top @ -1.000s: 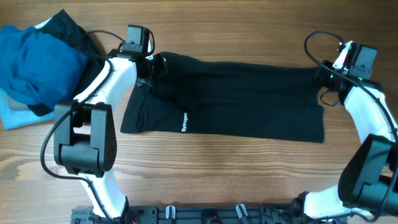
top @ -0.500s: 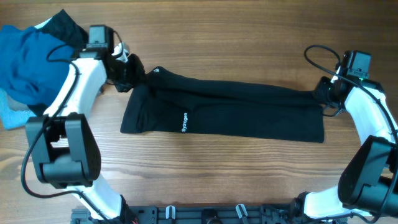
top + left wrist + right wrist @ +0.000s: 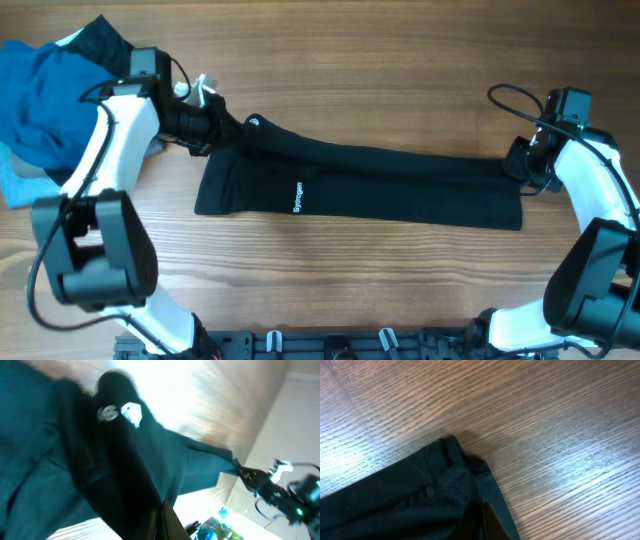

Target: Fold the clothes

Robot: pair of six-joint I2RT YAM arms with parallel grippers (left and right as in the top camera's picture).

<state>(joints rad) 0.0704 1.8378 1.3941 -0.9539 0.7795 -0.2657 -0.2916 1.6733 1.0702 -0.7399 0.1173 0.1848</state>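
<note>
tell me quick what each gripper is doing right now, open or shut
left gripper: closed, pinching the black garment at its logo end.
right gripper: closed on the garment's opposite end.

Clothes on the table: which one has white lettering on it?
The long black garment spread out in the middle; the bright blue garment and light blue cloth show none.

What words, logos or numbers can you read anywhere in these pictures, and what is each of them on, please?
On the black garment, a short white line of lettering runs sideways near its left end in the overhead view: too small to read reliably.
Near the garment's corner, a round white logo: blurred in the left wrist view, with no letters legible.
Right wrist view: no text at all.
</note>
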